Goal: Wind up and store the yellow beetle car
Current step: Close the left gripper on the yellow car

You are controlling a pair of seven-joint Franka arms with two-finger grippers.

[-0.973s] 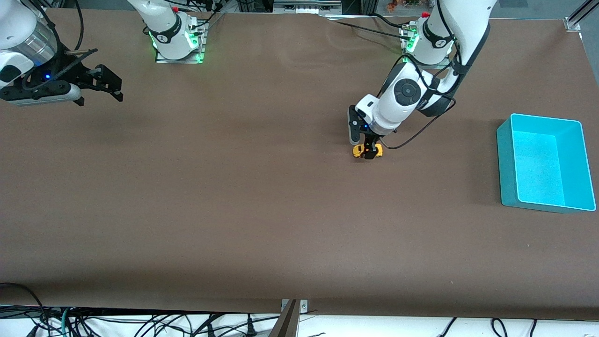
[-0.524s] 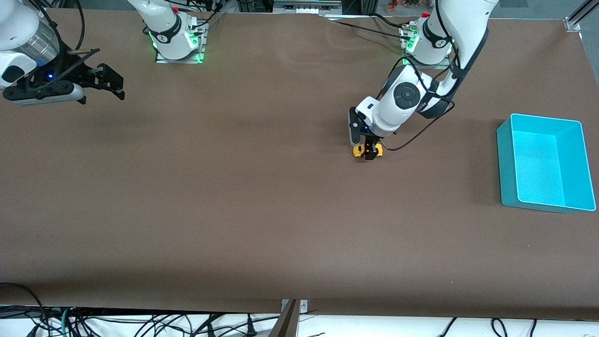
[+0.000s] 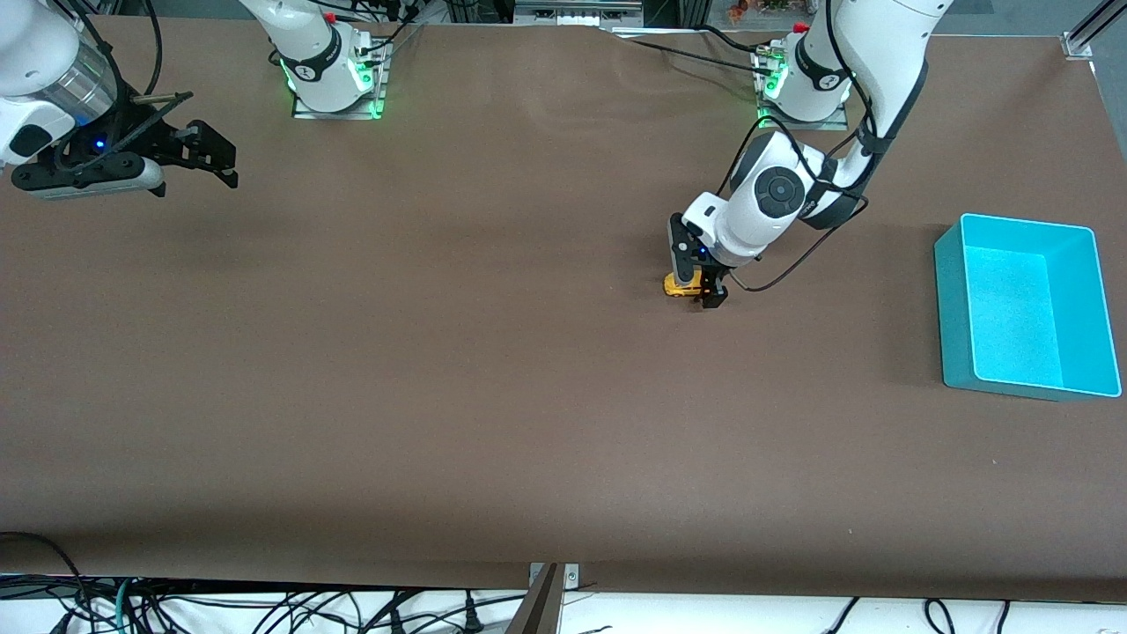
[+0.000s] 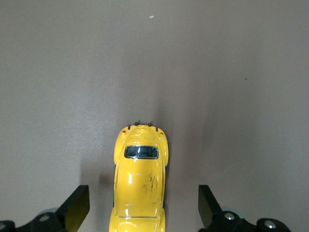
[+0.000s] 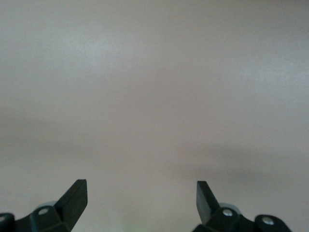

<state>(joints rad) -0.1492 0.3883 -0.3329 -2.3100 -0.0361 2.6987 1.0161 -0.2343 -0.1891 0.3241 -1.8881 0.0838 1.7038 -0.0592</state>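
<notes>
A: Brown tabletop, bare but for a yellow car and a teal bin at the left arm's end. Arm pose?

B: Left arm bent down steeply, left end effector low at the tabletop, fingers spread apart, one on each side of the yellow beetle car with gaps, not touching. Right end effector waits raised over the right arm's end, fingers apart, nothing between.

A: Car?

B: Upright on the tabletop, glossy yellow, rounded roof, dark window. Well apart from the bin.
</notes>
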